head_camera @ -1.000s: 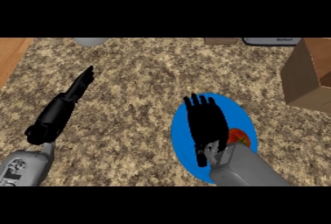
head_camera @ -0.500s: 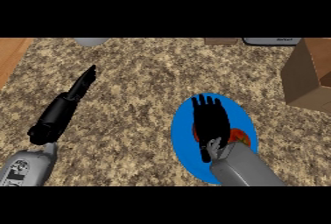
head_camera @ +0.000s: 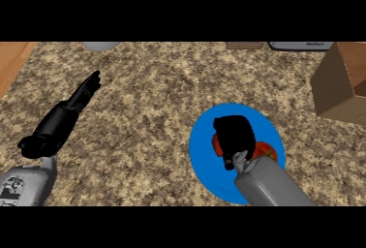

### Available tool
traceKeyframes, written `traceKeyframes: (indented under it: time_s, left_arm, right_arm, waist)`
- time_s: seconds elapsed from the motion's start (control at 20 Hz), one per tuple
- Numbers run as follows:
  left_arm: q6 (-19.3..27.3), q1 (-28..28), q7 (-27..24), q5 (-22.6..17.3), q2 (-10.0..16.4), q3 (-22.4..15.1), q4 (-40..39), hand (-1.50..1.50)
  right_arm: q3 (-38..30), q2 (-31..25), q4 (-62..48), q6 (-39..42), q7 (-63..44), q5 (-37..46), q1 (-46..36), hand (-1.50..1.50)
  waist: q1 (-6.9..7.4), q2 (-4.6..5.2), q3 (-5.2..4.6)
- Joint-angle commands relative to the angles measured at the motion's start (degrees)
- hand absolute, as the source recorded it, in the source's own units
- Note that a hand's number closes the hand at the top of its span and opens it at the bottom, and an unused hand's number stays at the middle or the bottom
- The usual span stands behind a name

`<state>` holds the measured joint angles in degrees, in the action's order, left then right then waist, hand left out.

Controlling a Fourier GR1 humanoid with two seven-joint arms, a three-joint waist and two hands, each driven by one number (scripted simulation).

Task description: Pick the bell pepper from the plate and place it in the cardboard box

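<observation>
A blue plate [head_camera: 204,167] lies on the speckled counter, right of centre and near me. On it sits the red bell pepper [head_camera: 266,150], mostly hidden, with red showing at either side of my right hand [head_camera: 235,135]. That hand is directly over the pepper with its fingers curled down round it. The cardboard box [head_camera: 342,82] stands at the right edge, beyond the plate. My left hand [head_camera: 77,100] is open at the far left with straight fingers pointing away, well apart from the plate.
Along the counter's far edge are a pale grey bowl-like object [head_camera: 100,46], a small brown item [head_camera: 244,45] and a grey appliance [head_camera: 300,46]. A wooden strip [head_camera: 10,63] borders the counter at the left.
My right hand's fingers, straight over the plate before, have curled down round the pepper and the hand looks shorter. The left hand has shifted slightly to the left.
</observation>
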<state>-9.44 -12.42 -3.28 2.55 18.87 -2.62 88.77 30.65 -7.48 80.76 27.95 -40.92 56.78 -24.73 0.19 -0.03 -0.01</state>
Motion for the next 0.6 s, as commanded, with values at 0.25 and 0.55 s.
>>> traceKeyframes:
  time_s: [0.25, 0.55]
  left_arm:
    - [-1.66, -0.77, -0.28, 1.13, -0.32, 2.22, -0.64, 0.0]
    - [-0.13, 0.07, -0.18, 1.58, -1.14, 0.99, -0.14, 0.0]
  right_arm:
    - [2.83, -0.96, -7.61, -13.66, 11.86, 9.14, 0.77, 1.5]
    - [13.37, -13.29, 11.62, -8.92, 43.7, -4.22, 7.98, 1.5]
  waist:
    - [0.05, 0.09, 0.02]
    - [-0.96, -0.18, 0.25]
